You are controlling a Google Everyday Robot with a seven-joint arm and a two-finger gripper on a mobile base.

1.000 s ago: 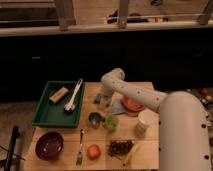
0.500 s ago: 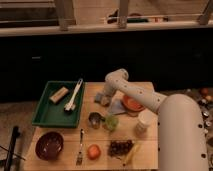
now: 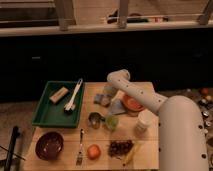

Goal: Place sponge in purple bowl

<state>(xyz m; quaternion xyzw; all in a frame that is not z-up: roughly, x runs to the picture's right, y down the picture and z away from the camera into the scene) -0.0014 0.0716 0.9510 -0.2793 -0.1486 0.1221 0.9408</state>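
The sponge (image 3: 102,100) is a small blue pad lying on the wooden table (image 3: 60,135) near its back middle. My gripper (image 3: 106,95) hangs down from the white arm (image 3: 150,100) and sits right at the sponge, partly covering it. The purple bowl (image 3: 49,145) stands at the table's front left corner, well away from the gripper, and holds nothing.
A pale grey-blue cloth (image 3: 118,107) and an orange bowl (image 3: 133,103) lie just right of the sponge. A green tray (image 3: 45,114) at the left holds a tan block (image 3: 59,94) and a white brush (image 3: 74,95). A metal cup (image 3: 94,120), white cup (image 3: 144,121), fork (image 3: 80,146), orange fruit (image 3: 93,151) and grapes (image 3: 120,148) fill the front.
The arm's upper joint has shifted slightly to the right. The gripper stays down at the sponge, and the sponge has not visibly moved.
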